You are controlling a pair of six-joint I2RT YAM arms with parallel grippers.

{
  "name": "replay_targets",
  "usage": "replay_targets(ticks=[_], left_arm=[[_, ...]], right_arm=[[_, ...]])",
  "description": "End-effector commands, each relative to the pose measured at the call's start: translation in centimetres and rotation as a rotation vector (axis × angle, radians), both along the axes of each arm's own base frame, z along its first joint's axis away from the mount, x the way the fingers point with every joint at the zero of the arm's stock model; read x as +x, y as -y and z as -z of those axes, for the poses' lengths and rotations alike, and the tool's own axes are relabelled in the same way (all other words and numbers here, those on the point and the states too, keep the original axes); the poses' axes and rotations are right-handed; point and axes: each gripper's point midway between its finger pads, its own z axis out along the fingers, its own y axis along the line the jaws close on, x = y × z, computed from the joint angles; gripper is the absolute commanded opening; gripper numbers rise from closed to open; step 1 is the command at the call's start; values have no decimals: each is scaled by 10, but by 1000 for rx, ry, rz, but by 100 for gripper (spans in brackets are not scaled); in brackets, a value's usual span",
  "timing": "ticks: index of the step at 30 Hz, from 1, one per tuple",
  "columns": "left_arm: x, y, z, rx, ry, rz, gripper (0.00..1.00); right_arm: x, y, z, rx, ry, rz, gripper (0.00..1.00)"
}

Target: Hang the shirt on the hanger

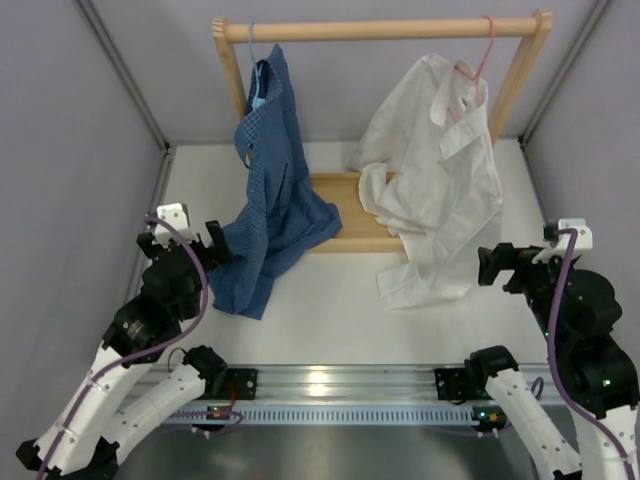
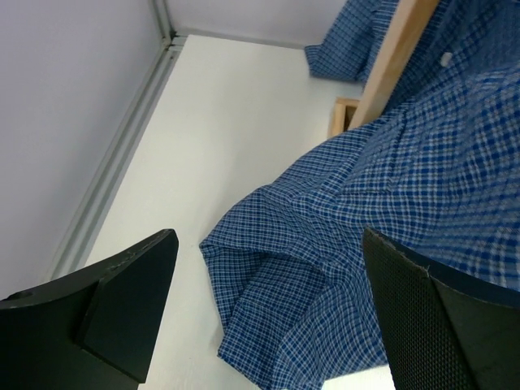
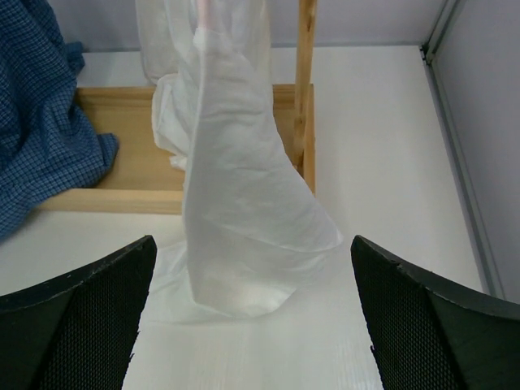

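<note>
1. Where the wooden rail [image 1: 380, 30] crosses the back, the white shirt [image 1: 440, 190] hangs on the pink hanger [image 1: 484, 50], its tail on the table.
2. Right gripper [image 1: 494, 266]: jaws spread, empty, near the hem.
3. Left gripper [image 1: 214, 246]: jaws spread, beside the blue shirt [image 1: 275, 200].

The shirt [image 1: 440, 190] is plain white with no pattern and its hanger [image 1: 487, 45] is pink, while the other shirt [image 1: 275, 200] is a fine blue-and-white check with a light blue hanger [image 1: 257, 98]. The rack [image 1: 380, 30] is pale natural wood, the table [image 1: 330, 300] white and the walls [image 1: 60, 150] a pale lilac-grey. The left gripper [image 1: 214, 246] and right gripper [image 1: 492, 265] are black.
</note>
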Motion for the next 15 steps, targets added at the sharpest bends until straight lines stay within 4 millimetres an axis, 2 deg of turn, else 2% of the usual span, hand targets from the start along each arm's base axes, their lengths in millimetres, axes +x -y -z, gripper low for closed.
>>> replay_targets(ticks=[1,3,6,10,13,14,15], left_arm=[[-13,4,-13,-35,45,89,98],[-23,5,-18,-30,70,151,98],[-29,7,-14,12,65,199,98],[-23,11,-1,41,39,207,98],[-13,16,0,16,47,196,98],[-10,9,-1,7,42,161,98],[-8,11,-2,-15,37,174,98]], right_arm=[[-12,18,-5,-31,63,69,99],[-16,24,-2,-32,65,98,99],[-23,28,2,-26,73,116,100],[-30,29,6,-29,86,109,99],[-34,35,2,-29,112,136,99],[-34,37,2,-30,111,147,99],[-34,37,2,-32,109,149,100]])
